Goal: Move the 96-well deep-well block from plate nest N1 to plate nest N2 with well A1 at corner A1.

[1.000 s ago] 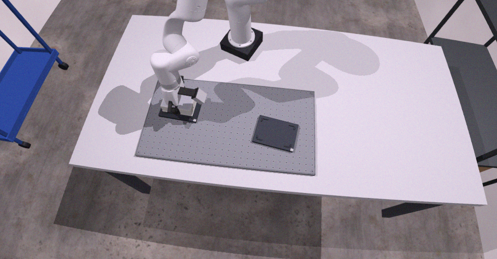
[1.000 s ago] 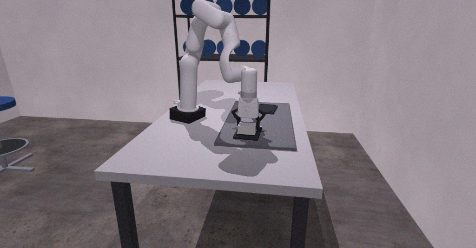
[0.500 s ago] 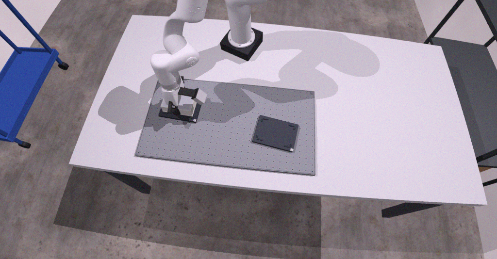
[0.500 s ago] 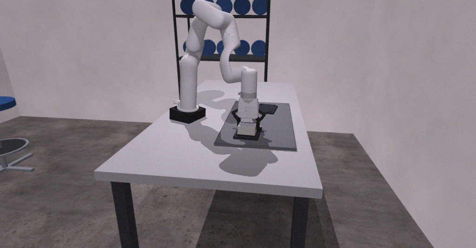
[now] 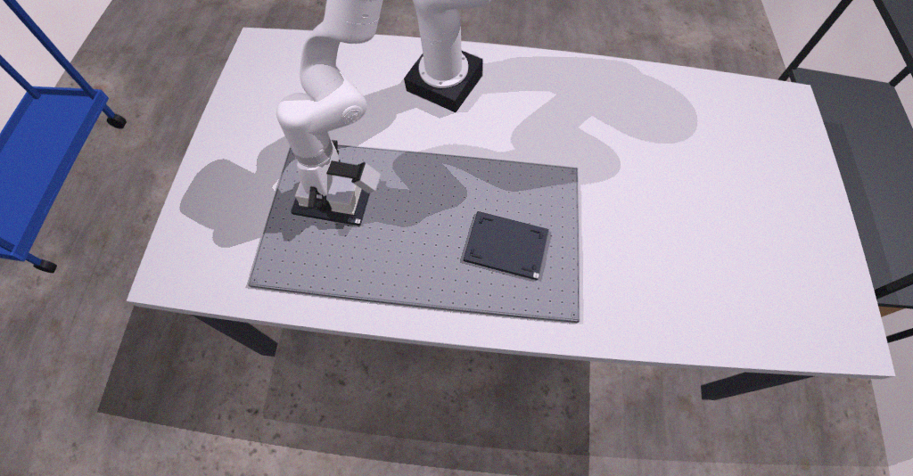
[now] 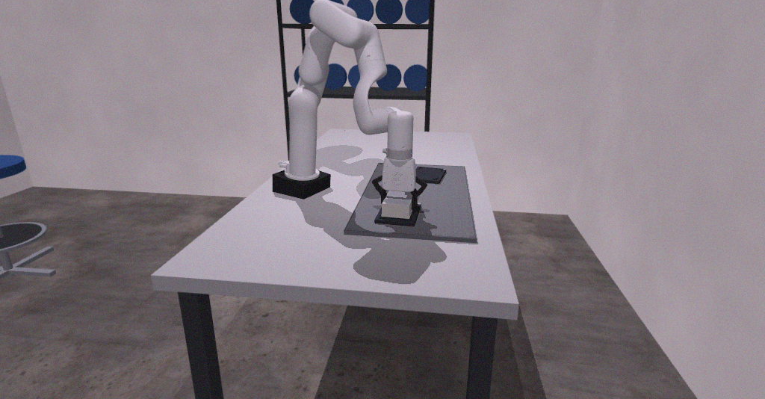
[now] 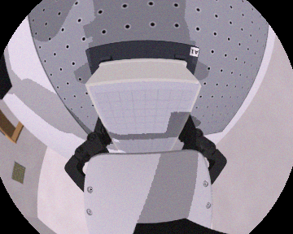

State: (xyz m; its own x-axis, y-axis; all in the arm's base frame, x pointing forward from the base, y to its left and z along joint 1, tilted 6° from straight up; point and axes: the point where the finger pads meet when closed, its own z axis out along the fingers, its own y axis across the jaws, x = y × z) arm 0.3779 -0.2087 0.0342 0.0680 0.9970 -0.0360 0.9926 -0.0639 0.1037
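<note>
- The claw [image 6: 398,199] stands wide because it is clamped across the deep-well block [image 7: 142,107], fingers on opposite side walls so it stays level.
- The block is over nest N2 [image 5: 303,209], seemingly barely lifted; that gap is hard to judge.
- Nest N1 [image 5: 505,243] lies bare, well apart on the table [image 5: 702,230].

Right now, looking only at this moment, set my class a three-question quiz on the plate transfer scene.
1. True or false: the gripper is shut on the deep-well block.
2. Which nest has nothing on it? A) N1 B) N2
3. Fill in: both nests sit on a grey perforated ____.

Key: 1 true; 2 A; 3 board.
</note>
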